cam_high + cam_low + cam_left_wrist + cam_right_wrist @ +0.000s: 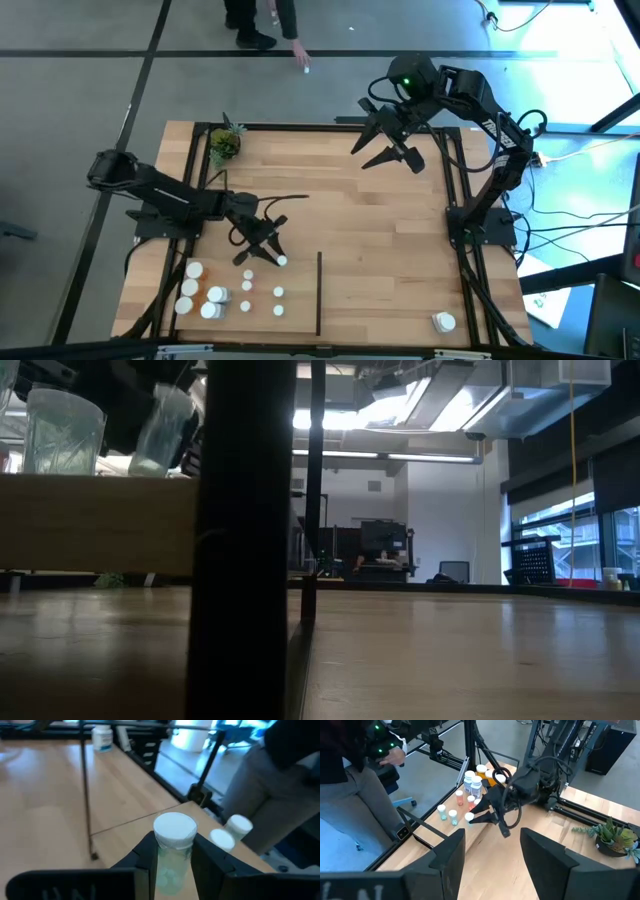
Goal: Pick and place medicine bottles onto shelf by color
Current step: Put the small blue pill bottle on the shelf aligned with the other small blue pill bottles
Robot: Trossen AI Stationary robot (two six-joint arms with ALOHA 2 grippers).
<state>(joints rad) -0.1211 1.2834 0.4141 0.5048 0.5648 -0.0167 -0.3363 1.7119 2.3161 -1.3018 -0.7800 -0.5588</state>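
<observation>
Left gripper [268, 253] is closed on a clear bottle [172, 851] with a white cap, fingers [145, 857] pinching its sides, as the left wrist view shows plainly. From above, that held bottle sits just to the left of the black divider strip [319, 292], near the strip's far end, and I cannot tell whether its base touches the wood.

The shelf [380, 230] is the small raised board at the table's near-left, under the bottles. The main cluster of bottles [215, 297] stands to the left of the divider strip, toward the table's near-left corner: white-capped ones and at least one orange one [216, 293]. Five small white-capped bottles stand between that cluster and the strip, three of them closer to the big group.

On the other side of the divider strip, well apart, a lone white bottle [444, 322] stands near the right rail.

Right gripper [392, 140] hangs open and empty, far beyond the strip, near the table's far-right corner.

A small green potted plant [225, 144] sits at the far-left corner. A person's hand [301, 61] shows past the far edge of the table.
</observation>
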